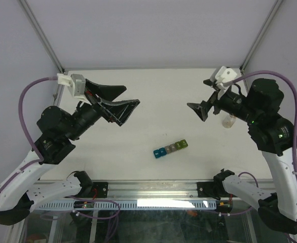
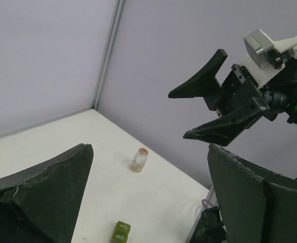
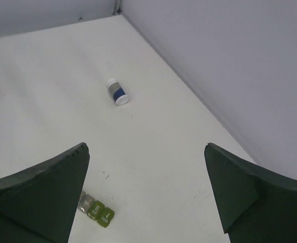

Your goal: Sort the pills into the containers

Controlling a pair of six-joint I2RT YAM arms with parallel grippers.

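My left tool [image 1: 132, 95] hangs over the left half of the tabletop [image 1: 138, 131] and my right tool [image 1: 198, 111] over the right half. They face each other, well apart. The containers [image 1: 171, 148] lie on the tabletop between them, nearer my bases. A vial [image 1: 229, 121] stands near the right edge, behind the containers. A bottle [image 3: 118, 92] lies on its side farther left, well apart from the containers.

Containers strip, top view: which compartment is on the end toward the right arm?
The yellow-green compartment. It caps the right end of the containers; grey and teal follow, and the blue compartment ends it on the left.
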